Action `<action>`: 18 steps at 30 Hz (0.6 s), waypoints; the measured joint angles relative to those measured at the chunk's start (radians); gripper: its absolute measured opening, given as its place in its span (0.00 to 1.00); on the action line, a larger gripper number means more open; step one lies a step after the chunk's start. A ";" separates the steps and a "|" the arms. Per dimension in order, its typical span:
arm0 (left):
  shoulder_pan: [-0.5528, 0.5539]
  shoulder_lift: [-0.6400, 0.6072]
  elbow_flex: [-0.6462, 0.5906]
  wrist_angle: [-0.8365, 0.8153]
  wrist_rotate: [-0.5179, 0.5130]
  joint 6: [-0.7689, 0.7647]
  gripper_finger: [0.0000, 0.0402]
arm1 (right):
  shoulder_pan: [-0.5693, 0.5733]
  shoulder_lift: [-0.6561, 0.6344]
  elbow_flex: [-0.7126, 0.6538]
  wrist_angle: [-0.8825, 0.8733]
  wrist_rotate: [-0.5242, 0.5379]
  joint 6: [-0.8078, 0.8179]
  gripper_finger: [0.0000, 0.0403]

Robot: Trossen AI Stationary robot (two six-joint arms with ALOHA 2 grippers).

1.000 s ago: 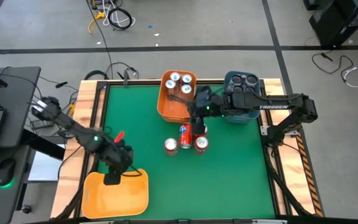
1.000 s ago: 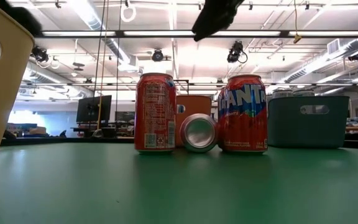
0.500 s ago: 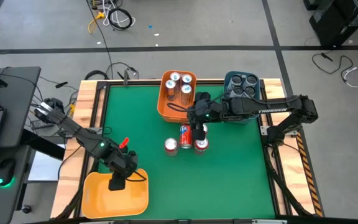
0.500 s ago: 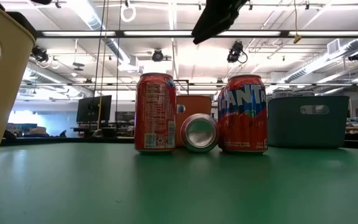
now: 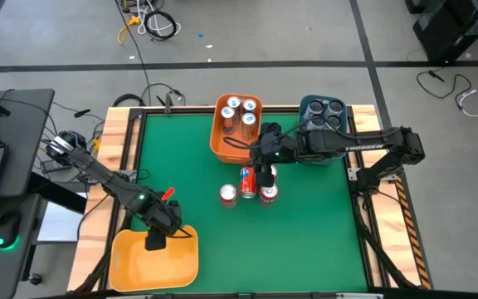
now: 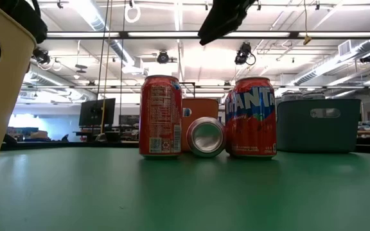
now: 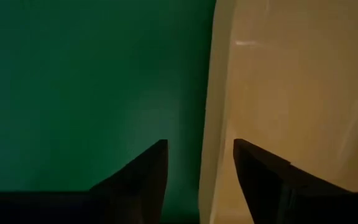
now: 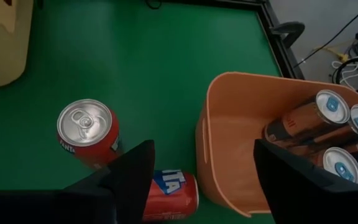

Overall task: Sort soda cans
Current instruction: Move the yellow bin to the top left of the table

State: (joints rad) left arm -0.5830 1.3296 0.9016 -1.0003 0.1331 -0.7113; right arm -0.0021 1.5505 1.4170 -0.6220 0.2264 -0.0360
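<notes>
Where the left gripper [image 5: 154, 242] sat at the yellow bin's [image 5: 181, 270] rim a second ago, it has now slid a little further over that rim at the near left corner of the surface [image 5: 189, 166], so the bin looks about to be gripped or shifted, not a can. Its fingers [image 7: 145, 174] stand moderately apart and straddle the bin's wall, 1 outside over the green and 1 inside; whether they touch it I cannot tell. Further in, near the middle of the surface, 4 red cans wait unsorted: 1 upright can [image 5: 228, 193] on the left, 1 lying can [image 5: 246, 181] beside it, and 2 upright cans [image 5: 269, 193] to the right. The right gripper [image 5: 264, 170] still hangs above these 4, which suggests a pick is next. Its fingers [image 8: 126, 177] are spread wide and hold nothing, with the lying can showing between them. Toward the far edge, the orange bin [image 5: 220, 141] holds 4 cans [image 5: 241, 112], and the blue bin [image 5: 305, 106] beside it holds dark-topped cans [image 5: 326, 112].
</notes>
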 joint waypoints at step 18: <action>0.051 0.085 0.075 -0.090 -0.031 0.401 0.02 | -0.006 0.000 0.000 -0.007 0.000 -0.008 0.62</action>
State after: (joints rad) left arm -0.5317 1.4145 0.9766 -1.0908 0.1019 -0.3103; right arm -0.0077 1.5509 1.4170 -0.6289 0.2264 -0.0441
